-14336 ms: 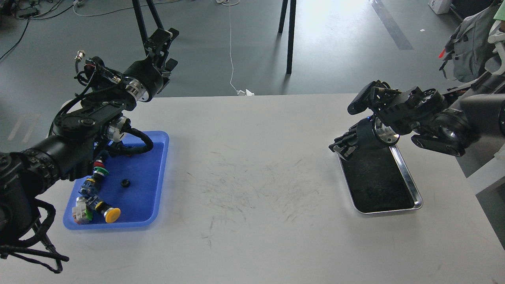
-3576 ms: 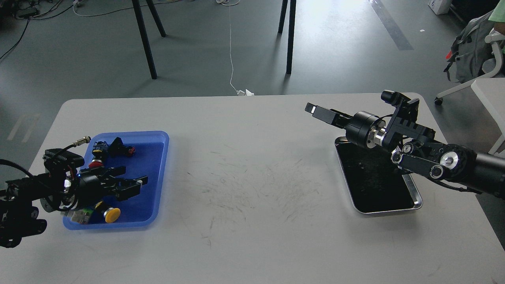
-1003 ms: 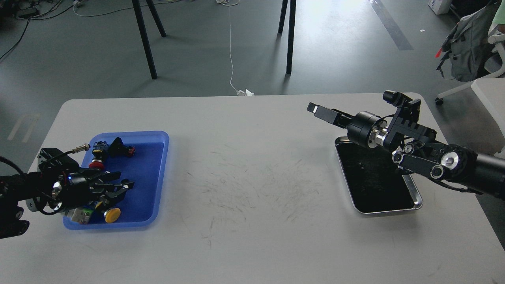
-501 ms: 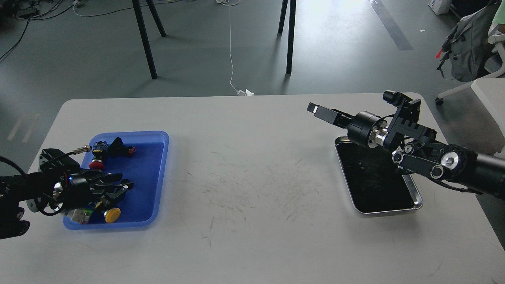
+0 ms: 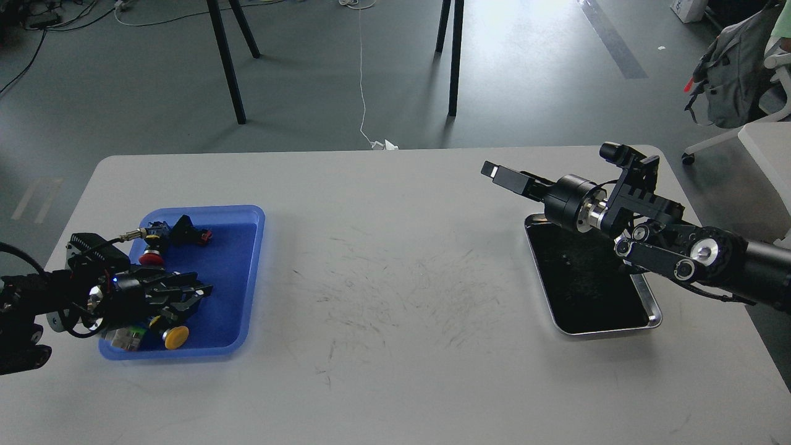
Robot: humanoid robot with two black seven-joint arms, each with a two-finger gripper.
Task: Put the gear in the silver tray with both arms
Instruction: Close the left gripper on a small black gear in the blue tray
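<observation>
left tool (image 5: 196,293): low inside the blue tray (image 5: 250,272), fingers pointing right and drawn close together; dark on dark, cannot tell if anything is pinched between them
gear: cannot pick it out; if it is at the left tool tips it is hidden by the dark fingers
blue tray: on the bench (image 5: 395,290) around the left tool, well apart from the right tool
yellow button (image 5: 175,334): just below the left tool, lying in the blue tray's near part
red and black parts (image 5: 170,238): beyond the left tool, in the tray's far corner, not touching it
green and white part (image 5: 126,338): below the left tool's wrist, at the tray's near left corner
right tool (image 5: 494,173): raised above the bench, pointing left and away; seen nearly as one flat block, fingers not told apart, so spread or pressed cannot be told
silver tray (image 5: 653,316): right behind and below the right tool, its far end under the right wrist; black inner surface, only small specks on it
right arm (image 5: 698,253): crosses over the silver tray's right rim
left arm (image 5: 37,300): comes in low over the bench's left edge
bench: grey, scuffed in the middle between the two tools
</observation>
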